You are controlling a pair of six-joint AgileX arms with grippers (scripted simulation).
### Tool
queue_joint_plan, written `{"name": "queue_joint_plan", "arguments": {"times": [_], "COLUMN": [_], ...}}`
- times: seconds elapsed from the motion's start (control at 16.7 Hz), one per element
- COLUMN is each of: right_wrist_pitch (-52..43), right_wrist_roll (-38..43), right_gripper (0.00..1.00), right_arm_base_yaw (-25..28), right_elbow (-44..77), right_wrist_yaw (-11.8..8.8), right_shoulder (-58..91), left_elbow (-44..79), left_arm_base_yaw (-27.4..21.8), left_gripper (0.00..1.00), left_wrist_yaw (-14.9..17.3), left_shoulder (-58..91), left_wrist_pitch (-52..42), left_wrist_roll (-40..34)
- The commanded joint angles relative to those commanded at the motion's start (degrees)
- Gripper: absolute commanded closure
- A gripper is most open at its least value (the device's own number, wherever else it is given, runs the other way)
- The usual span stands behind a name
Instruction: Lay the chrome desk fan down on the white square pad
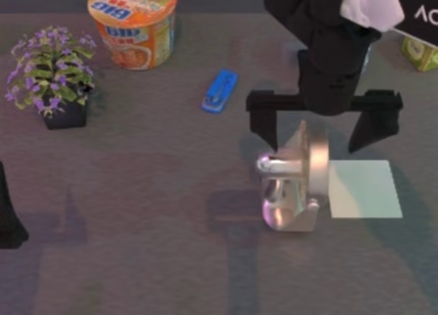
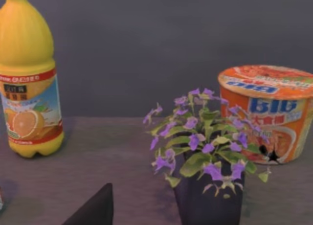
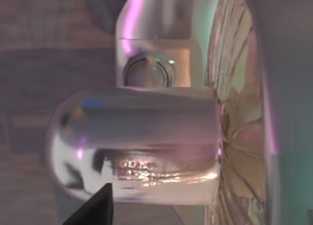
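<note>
Two arms share a grey worktop (image 1: 137,246), and only the right one is at work. Its tool (image 1: 321,127) hangs over the right half of the worktop with both black fingers (image 1: 262,123) spread wide apart, released and grasping nothing. Between and just nearer than those fingers stands the chrome desk fan (image 1: 294,185), its round grille on edge, its rounded motor housing pointing left and its curved base toward the near side. The fan's grille edge touches or overlaps the left edge of the white square pad (image 1: 366,192), which lies flat just to its right. In the right wrist view the fan (image 3: 146,142) fills nearly everything, so little around it can be made out.

Farther left lies a small blue object (image 1: 220,91); an orange noodle cup (image 1: 133,24) and a purple-flowered potted plant (image 1: 51,75) stand at the far left. A green-yellow box (image 1: 419,53) is cut off at the far right. The left arm (image 1: 8,219) is parked at the left edge; I cannot tell its tool's state. An orange juice bottle (image 2: 29,83) shows only in the left wrist view.
</note>
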Motion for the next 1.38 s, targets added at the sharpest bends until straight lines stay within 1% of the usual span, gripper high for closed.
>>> {"name": "queue_joint_plan", "arguments": {"times": [0.24,1.02,1.08,1.38], "right_wrist_pitch": [0.31,0.31,0.31,0.31], "right_wrist_roll": [0.02,0.02,0.02,0.02], "right_gripper": [0.0,0.98,1.0,1.0], "right_arm_base_yaw": [0.02,0.02,0.02,0.02], "right_elbow": [-0.31,-0.31,-0.31,-0.31], "right_wrist_yaw": [0.0,0.0,0.0,0.0], "right_shoulder": [-0.02,-0.02,-0.02,-0.02], "left_elbow": [0.0,0.0,0.0,0.0], "left_arm_base_yaw": [0.0,0.0,0.0,0.0], "left_gripper": [0.0,0.0,0.0,0.0], "left_wrist_yaw": [0.0,0.0,0.0,0.0], "left_shoulder": [0.0,0.0,0.0,0.0], "left_wrist_pitch": [0.0,0.0,0.0,0.0], "left_wrist_roll": [0.0,0.0,0.0,0.0]}}
